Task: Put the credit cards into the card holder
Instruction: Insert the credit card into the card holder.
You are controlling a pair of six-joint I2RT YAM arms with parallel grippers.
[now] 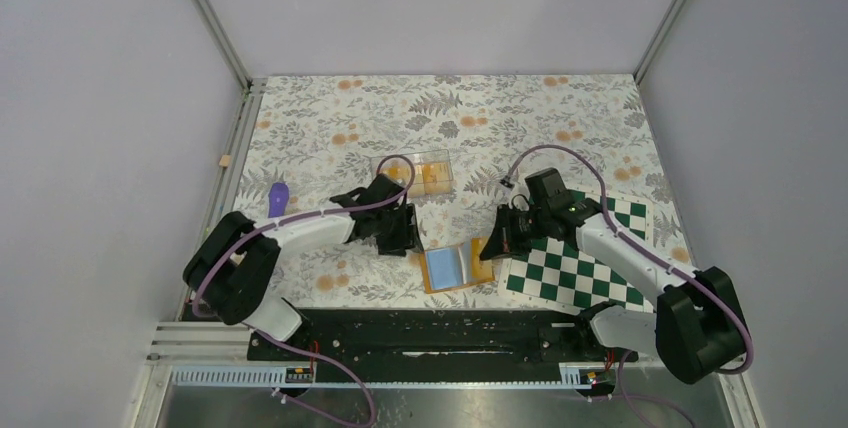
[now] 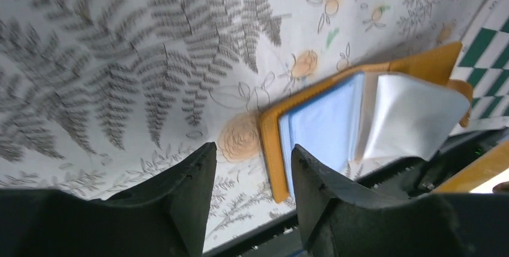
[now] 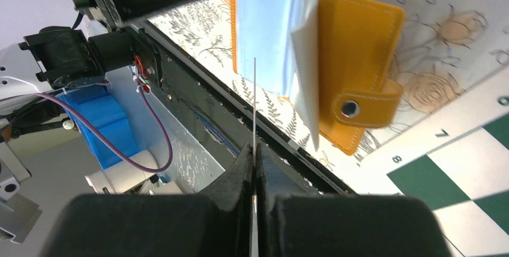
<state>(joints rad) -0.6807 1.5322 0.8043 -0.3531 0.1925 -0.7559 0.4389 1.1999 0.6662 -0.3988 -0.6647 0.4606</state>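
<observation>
The card holder [image 1: 455,266] lies open on the flowered table near the front edge, its light-blue pockets up. It also shows in the left wrist view [image 2: 321,122] and in the right wrist view [image 3: 360,29], where its stud [image 3: 349,108] is on the strap. My left gripper [image 1: 412,241] is open and empty just left of it [image 2: 252,164]. My right gripper [image 1: 492,248] is shut on a credit card [image 3: 254,101], seen edge-on as a thin line, pointing at the pockets. More credit cards [image 1: 434,177] lie in the clear box.
The clear plastic box [image 1: 415,163] stands behind the left gripper. A green-and-white chequered board [image 1: 580,258] lies under the right arm. A small purple object [image 1: 278,198] lies at the left. The black mounting rail [image 1: 430,333] runs along the front edge.
</observation>
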